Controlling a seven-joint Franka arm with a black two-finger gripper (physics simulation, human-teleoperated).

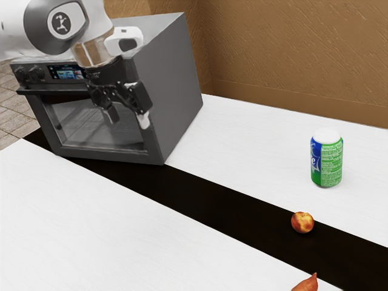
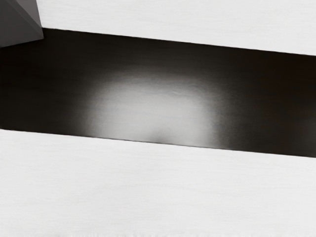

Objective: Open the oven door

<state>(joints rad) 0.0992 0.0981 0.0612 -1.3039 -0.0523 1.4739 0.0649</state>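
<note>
— Is approach the step in hand?
— Seemingly. The oven door (image 1: 82, 126) is seen closed on the oven (image 1: 173, 79)'s front; the tool (image 1: 128, 117), spread wide and empty, must be guided to the handle (image 1: 53, 92).

White arm (image 1: 37, 30), gripper (image 1: 128, 119) pointing down, fingers (image 1: 143, 116) apart

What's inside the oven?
Through the door's window I can see only dim grey shapes, and I can't tell what they are. My fingers cover part of the glass, and the oven's solid side hides more.
</note>
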